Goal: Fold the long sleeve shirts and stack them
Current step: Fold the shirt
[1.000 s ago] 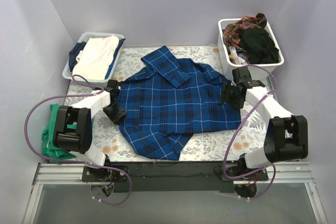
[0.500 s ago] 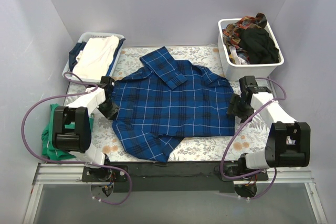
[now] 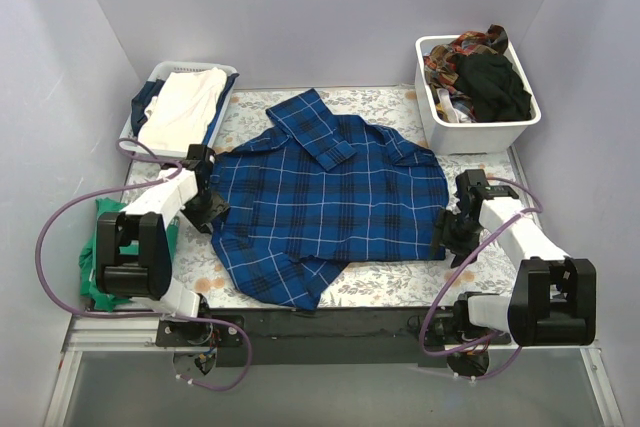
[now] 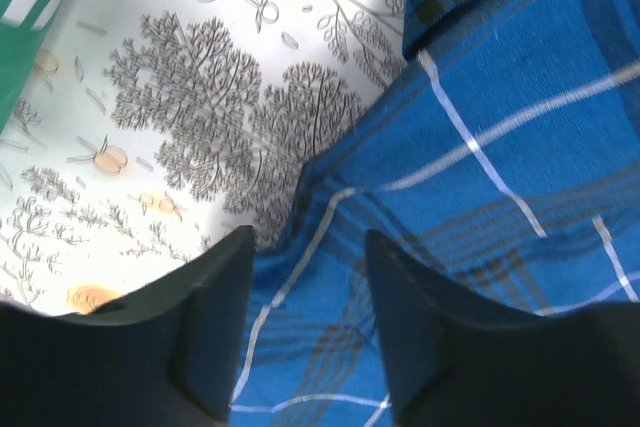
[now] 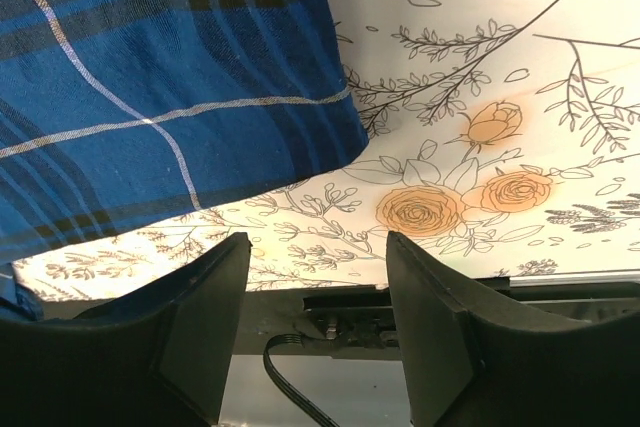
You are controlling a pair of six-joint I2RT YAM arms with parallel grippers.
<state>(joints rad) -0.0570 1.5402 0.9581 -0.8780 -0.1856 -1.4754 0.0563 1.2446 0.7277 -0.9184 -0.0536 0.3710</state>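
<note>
A dark blue plaid long sleeve shirt (image 3: 330, 197) lies spread out flat in the middle of the table, collar toward the left. My left gripper (image 3: 205, 209) hangs over its left edge. In the left wrist view its jaws (image 4: 308, 247) stand open, with plaid cloth (image 4: 500, 147) lying loose below the gap. My right gripper (image 3: 452, 232) sits just off the shirt's right front corner. In the right wrist view it (image 5: 315, 247) is open and holds nothing, over the floral table cloth, with the shirt's corner (image 5: 150, 97) above and to its left.
A white basket (image 3: 140, 137) at the back left holds folded white and dark clothes. Another white basket (image 3: 478, 129) at the back right holds a heap of dark and patterned garments. A green cloth (image 3: 100, 257) lies by the left arm. The floral table cloth (image 3: 400, 277) covers the table.
The shirt was pulled leftward and now lies flatter. My left gripper moved back and left with the shirt's edge, then opened. My right gripper slid forward off the shirt's right edge.
</note>
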